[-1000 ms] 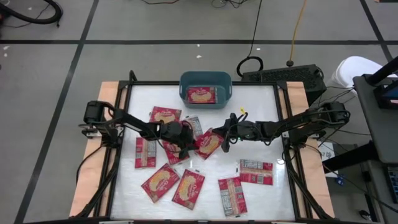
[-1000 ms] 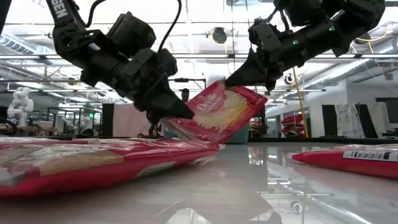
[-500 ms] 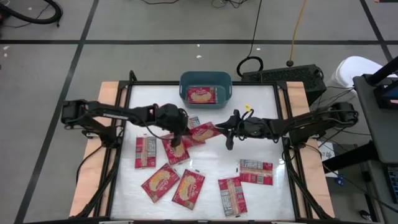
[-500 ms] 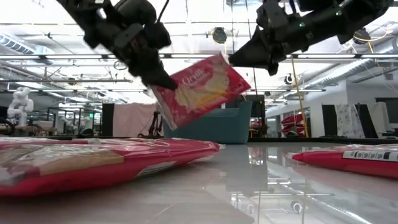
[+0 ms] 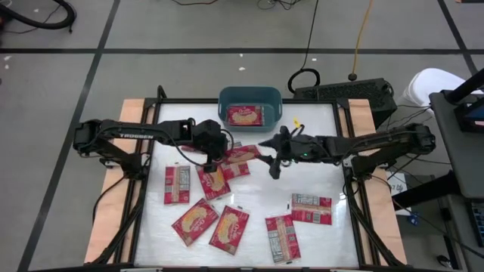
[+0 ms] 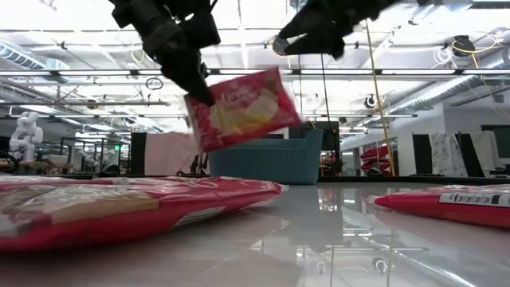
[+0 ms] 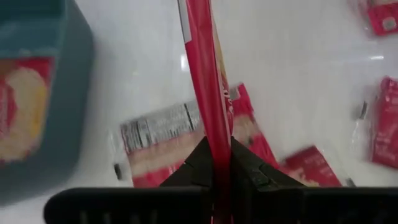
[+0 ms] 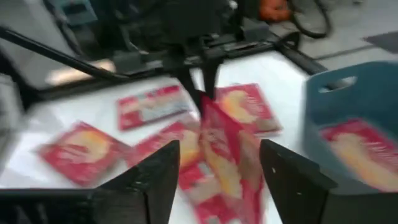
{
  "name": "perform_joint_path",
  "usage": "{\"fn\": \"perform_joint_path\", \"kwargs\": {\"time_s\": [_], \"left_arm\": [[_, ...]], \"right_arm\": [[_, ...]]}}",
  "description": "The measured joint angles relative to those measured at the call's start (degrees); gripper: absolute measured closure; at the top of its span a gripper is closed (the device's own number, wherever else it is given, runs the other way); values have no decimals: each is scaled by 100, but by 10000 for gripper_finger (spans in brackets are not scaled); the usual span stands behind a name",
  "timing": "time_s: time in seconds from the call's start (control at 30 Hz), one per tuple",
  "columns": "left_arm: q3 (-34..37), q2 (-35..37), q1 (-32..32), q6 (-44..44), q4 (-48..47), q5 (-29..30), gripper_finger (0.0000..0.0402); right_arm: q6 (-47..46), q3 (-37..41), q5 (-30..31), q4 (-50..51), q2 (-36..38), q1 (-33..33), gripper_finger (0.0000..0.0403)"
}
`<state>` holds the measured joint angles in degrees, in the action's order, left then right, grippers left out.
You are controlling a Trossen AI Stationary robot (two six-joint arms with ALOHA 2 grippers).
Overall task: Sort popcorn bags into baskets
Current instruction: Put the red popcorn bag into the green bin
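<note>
My left gripper (image 5: 217, 153) is shut on one red popcorn bag (image 5: 240, 156), held in the air over the middle of the table, short of the teal basket (image 5: 224, 98). The low view shows that bag (image 6: 243, 110) with its yellow picture facing the camera. My right gripper (image 5: 271, 149) hangs open just to the bag's right and higher, touching nothing; in its own view the bag (image 8: 225, 155) stands ahead of its spread fingers. One bag (image 5: 245, 115) lies flat in the basket. My left gripper pinches the bag's end seam (image 7: 214, 146) between its two fingers, at the upper left corner (image 6: 199, 97) as the low view shows it. The fingers slant down from the table's left. The bag is lifted clear of the table and stands on edge, sticking out toward the right arm.
Several more popcorn bags lie flat on the white table: at the left (image 5: 178, 185), under the held one (image 5: 214, 181), along the near side (image 5: 195, 221) (image 5: 229, 229) (image 5: 282, 238) and at the right (image 5: 311, 208). The basket stands at the far edge's middle.
Both grippers have risen. My right gripper has opened and let go of the bag's top edge, then climbed higher. My left gripper has kept the bag by its corner, lifted it clear of the pile and carried it a little toward the far edge.
</note>
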<state>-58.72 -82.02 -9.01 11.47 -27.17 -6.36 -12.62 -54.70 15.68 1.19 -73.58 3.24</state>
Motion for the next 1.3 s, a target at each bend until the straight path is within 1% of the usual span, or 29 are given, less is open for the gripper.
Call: {"fn": "perform_joint_path", "kwargs": {"time_s": [0.07,0.13,0.23,0.33,0.37,0.5,0.57,0.63,0.7,0.87,0.93,0.97,1.03,1.13,1.2,1.3], "left_arm": [[0,4,15,60,-60,60,377],[6,-7,22,71,-88,111,375],[7,0,59,129,-77,255,378],[7,0,133,185,-121,366,379],[7,-2,155,196,-105,387,379],[8,-2,244,328,-149,538,374],[14,-5,266,351,-156,595,375],[14,-5,277,347,-140,643,376],[14,-5,276,349,-134,653,375],[14,-5,251,293,-108,707,366],[14,-5,226,149,-107,710,361],[14,-5,213,16,-106,708,357],[14,-5,184,-293,-130,707,343],[14,-5,187,-661,-151,875,304],[14,53,192,-976,-187,1243,268],[14,236,198,-1453,-339,1859,216]], "right_arm": [[188,-613,70,800,-252,-64,179],[357,-1149,69,1208,-540,-124,177],[772,-1619,19,1575,-987,-247,177],[927,-1804,-570,1716,-1415,-459,177],[943,-1835,-684,1703,-1521,-532,177],[1147,-1895,-726,1657,-1915,-711,178],[1288,-1895,-959,1659,-2044,-753,186],[1332,-1892,-1142,1673,-2114,-778,205],[1382,-1892,-1152,1697,-2129,-789,235],[1602,-1890,-1153,1733,-2083,-794,333],[1728,-1890,-1167,1716,-2047,-798,375],[1790,-1890,-1171,1726,-2026,-805,387],[1833,-1890,-1160,1715,-2022,-834,390],[1831,-1888,-1151,1719,-2022,-899,377],[1831,-1888,-1147,1725,-2022,-950,375],[1845,-1885,-1140,1727,-2008,-1012,385]]}}
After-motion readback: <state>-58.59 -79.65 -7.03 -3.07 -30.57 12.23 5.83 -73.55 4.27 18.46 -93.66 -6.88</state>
